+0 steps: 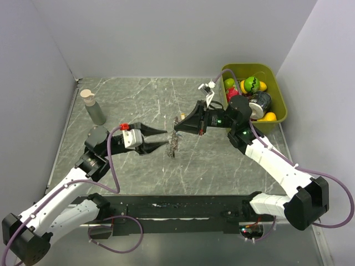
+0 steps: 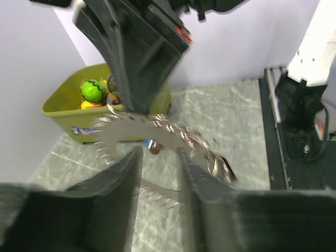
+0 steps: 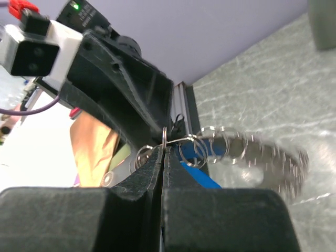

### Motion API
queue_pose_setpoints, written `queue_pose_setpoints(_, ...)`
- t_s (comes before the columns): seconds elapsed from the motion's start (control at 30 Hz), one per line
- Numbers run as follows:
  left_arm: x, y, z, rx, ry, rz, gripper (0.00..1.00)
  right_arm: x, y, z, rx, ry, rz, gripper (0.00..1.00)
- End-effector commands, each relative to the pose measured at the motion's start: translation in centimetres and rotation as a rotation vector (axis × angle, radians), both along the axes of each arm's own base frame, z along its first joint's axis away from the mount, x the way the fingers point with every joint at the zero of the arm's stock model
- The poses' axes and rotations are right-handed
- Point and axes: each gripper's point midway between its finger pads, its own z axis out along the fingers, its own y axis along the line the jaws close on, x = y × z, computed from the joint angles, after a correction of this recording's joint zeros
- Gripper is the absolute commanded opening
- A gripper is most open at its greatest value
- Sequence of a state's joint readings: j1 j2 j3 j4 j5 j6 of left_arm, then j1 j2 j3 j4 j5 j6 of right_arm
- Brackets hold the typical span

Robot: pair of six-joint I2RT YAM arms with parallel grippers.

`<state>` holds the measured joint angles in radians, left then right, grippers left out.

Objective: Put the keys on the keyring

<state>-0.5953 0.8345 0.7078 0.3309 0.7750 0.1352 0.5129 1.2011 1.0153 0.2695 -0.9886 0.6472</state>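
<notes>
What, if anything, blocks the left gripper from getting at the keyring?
Probably nothing, so likely yes. The left gripper is open right at the keyring, which the right gripper pinches by its edge; nothing shows between them.

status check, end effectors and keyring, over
Right end effector shut on keyring, holding it aloft. Left end effector open, fingertips at the ring's edge. Bottle and toy bin well aside.

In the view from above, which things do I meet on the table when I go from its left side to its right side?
grey bottle → left tool → keyring → green bin
</notes>
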Motion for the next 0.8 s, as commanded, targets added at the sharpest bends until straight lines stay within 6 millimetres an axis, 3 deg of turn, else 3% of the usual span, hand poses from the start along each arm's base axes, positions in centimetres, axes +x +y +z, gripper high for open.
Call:
queue_pose_setpoints(0.0, -1.3, 0.2, 0.9, 0.025, -0.046, -0.045, 0.57, -0.3, -0.4, 4.3, 0.084, -0.204, 0.009, 0.0)
queue_pose_setpoints(0.07, -1.3, 0.3, 1.3, 0.006, -0.03, -0.037, 0.62, -0.6, -0.5, 4.7, 0.11, -0.252, 0.021, 0.0)
queue_pose_setpoints(0.17, -1.1, 0.4, 2.7, -0.054, -0.023, -0.019, 0.63, -1.2, -0.6, 5.0, 0.14, -0.311, 0.043, 0.0)
queue_pose_setpoints(0.33, -1.6, 0.7, 6.4, -0.219, -0.06, -0.041, 0.56, -2.2, -0.7, 4.7, 0.178, -0.361, 0.093, 0.0)
queue_pose_setpoints(0.5, -2.0, 0.2, 7.8, -0.304, -0.023, -0.129, 0.39, -3.5, -1.0, 5.5, 0.243, -0.401, 0.146, 0.0)
queue_pose_setpoints(0.77, -1.4, -0.7, 7.5, -0.304, 0.013, -0.167, 0.34, -3.7, -1.0, 5.9, 0.255, -0.398, 0.16, 0.0)
